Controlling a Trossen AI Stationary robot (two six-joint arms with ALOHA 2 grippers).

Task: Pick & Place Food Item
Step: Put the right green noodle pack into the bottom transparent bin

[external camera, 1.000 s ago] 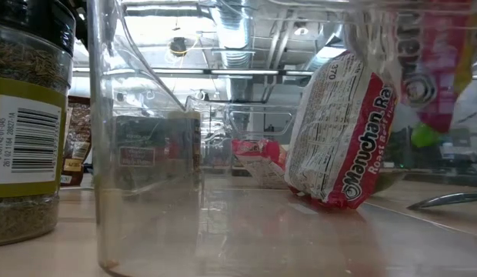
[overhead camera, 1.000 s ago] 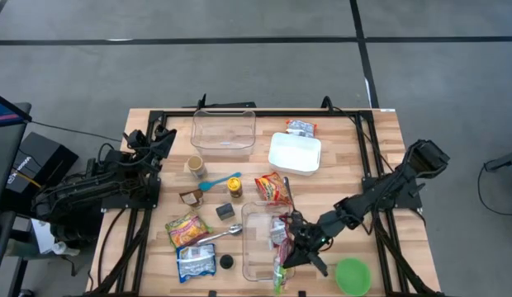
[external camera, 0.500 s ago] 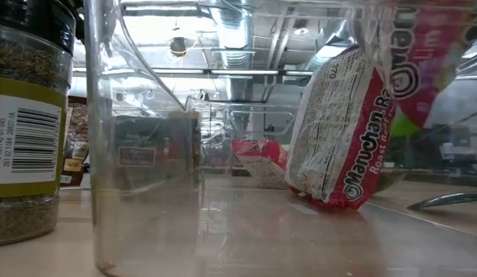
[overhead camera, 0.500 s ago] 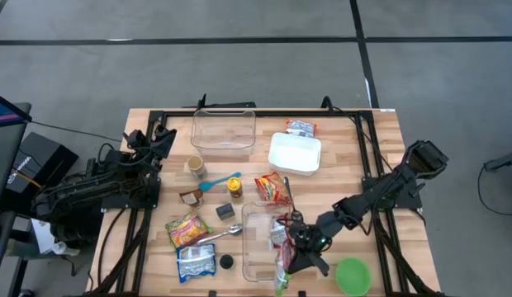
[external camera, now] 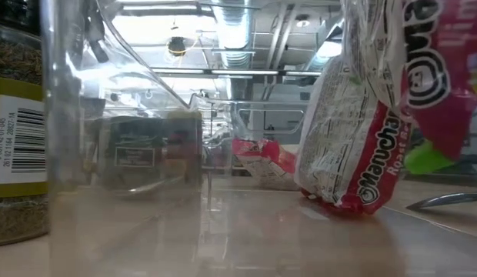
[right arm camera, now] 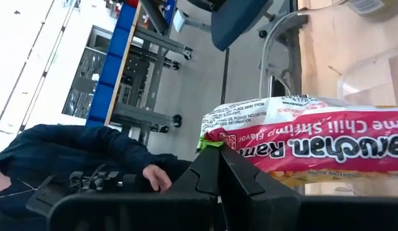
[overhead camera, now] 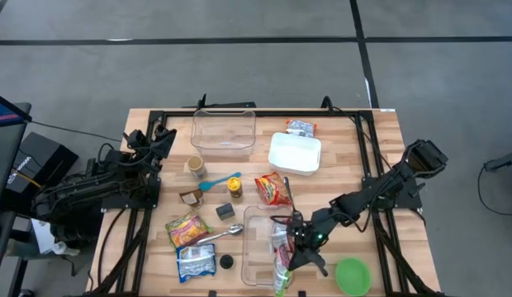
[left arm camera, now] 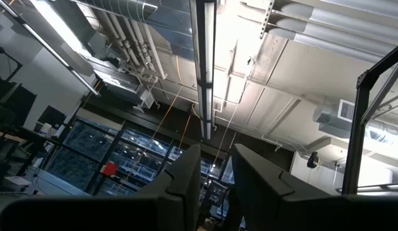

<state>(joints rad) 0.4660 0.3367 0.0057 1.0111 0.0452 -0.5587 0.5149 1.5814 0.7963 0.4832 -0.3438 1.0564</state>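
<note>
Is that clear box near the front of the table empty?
No. The clear box already holds a red Maruchan ramen packet, leaning up on edge inside it.

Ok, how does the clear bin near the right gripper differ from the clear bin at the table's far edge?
The near clear bin already holds a ramen packet, and the right gripper, shut on a pink ramen packet, is at its rim. The far clear bin looks empty, with the left gripper raised near its left side. The near one's long side runs front to back, the far one's sideways. Both are transparent and rectangular.

A lab or workshop — exposed ceiling ducts (left arm camera: pixel 131 29), strip lights (left arm camera: pixel 203 58), metal racks (right arm camera: pixel 138 61) (grey concrete floor (overhead camera: pixel 239 66)).
</note>
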